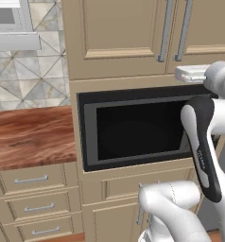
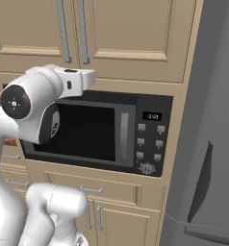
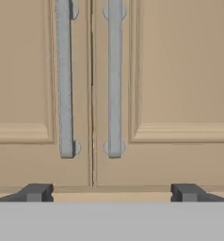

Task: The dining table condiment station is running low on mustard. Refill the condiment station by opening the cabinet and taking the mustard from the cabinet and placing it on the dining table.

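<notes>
Tabletop: far left in the left base view, a reddish-brown wood countertop (image 1: 31, 134) sits over beige drawers (image 1: 31, 205) with short horizontal handles, patterned tile on the wall behind it.
Cabinet: here it is, the tall beige cabinet (image 1: 119, 33), both raised-panel doors shut, meeting at a thin centre seam.
Left handle: in the hand view the left bar handle (image 3: 63, 80) runs straight up the left door, just beside the seam.
Right handle: its twin, the right bar handle (image 3: 115, 80), stands just across the seam, parallel, lower ends level.
Jaws: spread wide, and pinching nothing; the gripper (image 3: 111, 192) faces the doors square on, one fingertip (image 3: 36, 192) below the left handle's side, the other far out to the right, both apart from the doors.
Microwave: right below the cabinet, a black built-in microwave (image 2: 95, 132), door closed, keypad on its right.
Arm: white arm (image 2: 34, 103) raised in front of the microwave, hand up at the cabinet's bottom edge.
Far right: a grey fridge side (image 2: 212, 120).
Mustard: can't tell where, with both doors closed.
</notes>
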